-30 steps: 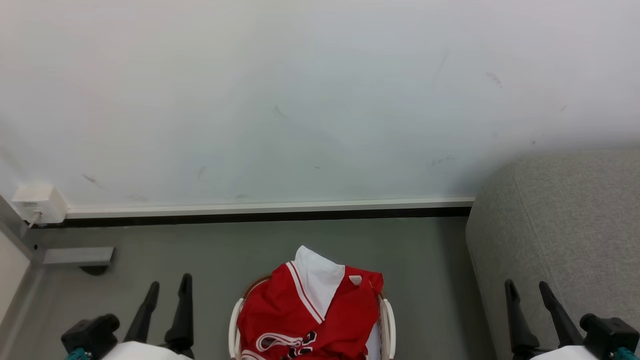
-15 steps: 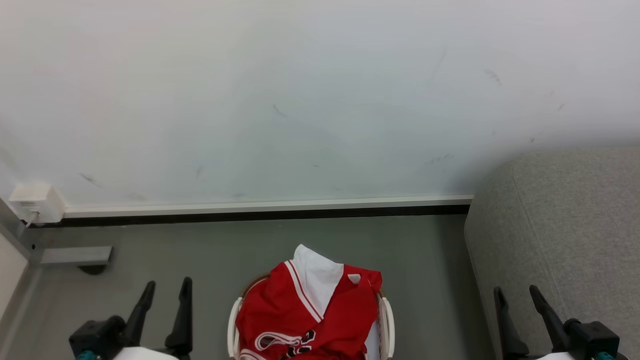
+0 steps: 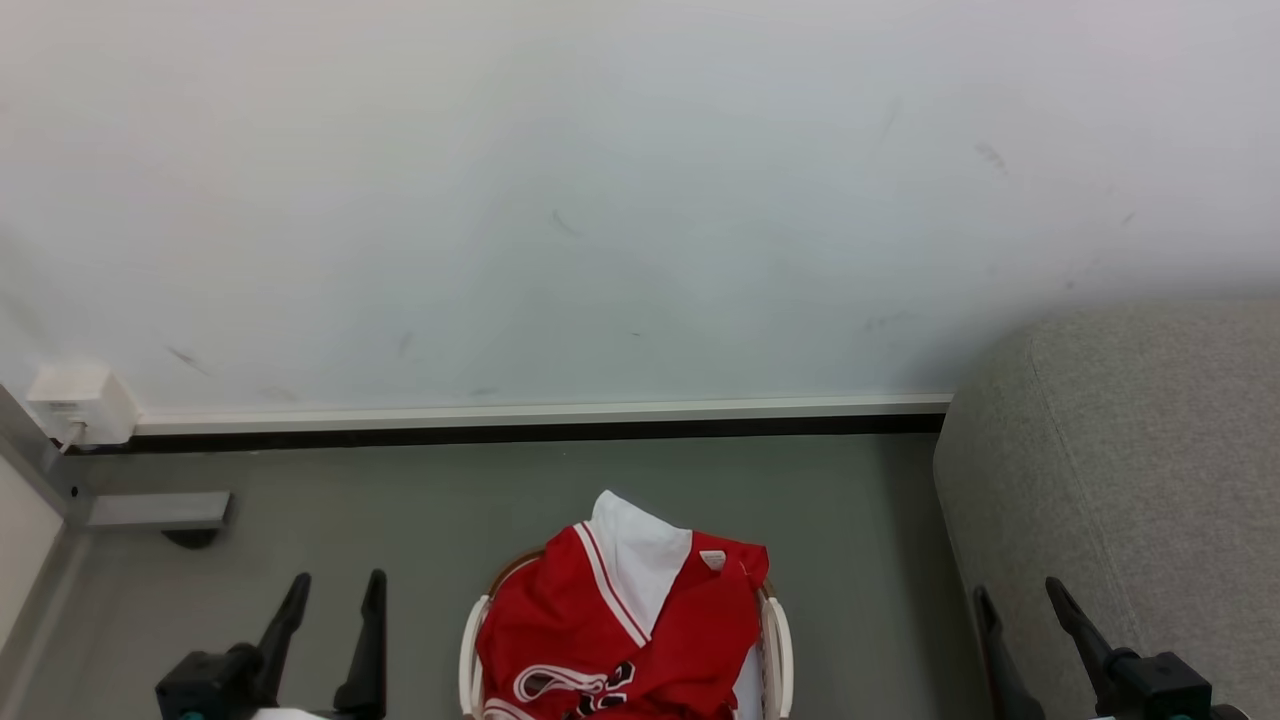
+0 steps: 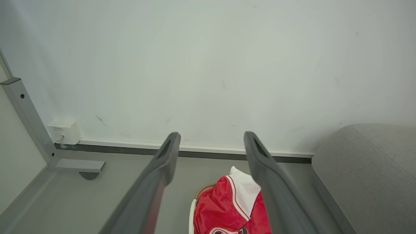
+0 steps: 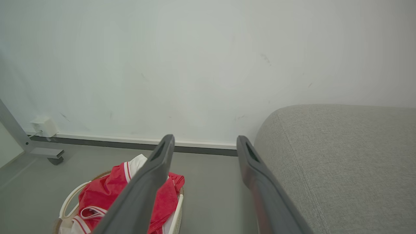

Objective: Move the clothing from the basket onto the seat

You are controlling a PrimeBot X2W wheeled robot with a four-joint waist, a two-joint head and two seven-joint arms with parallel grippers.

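Filling the one basket, the clothing shows lettering — not readable; one seat stands near. The left gripper and right gripper both spread wide, empty.

The grey floor carries the basket at its near middle, apart from the grey seat standing to the right. A grey metal foot rests on the floor at the left, beside the wall.

Red clothing with white trim is heaped in the cream basket on the floor, left of the grey seat
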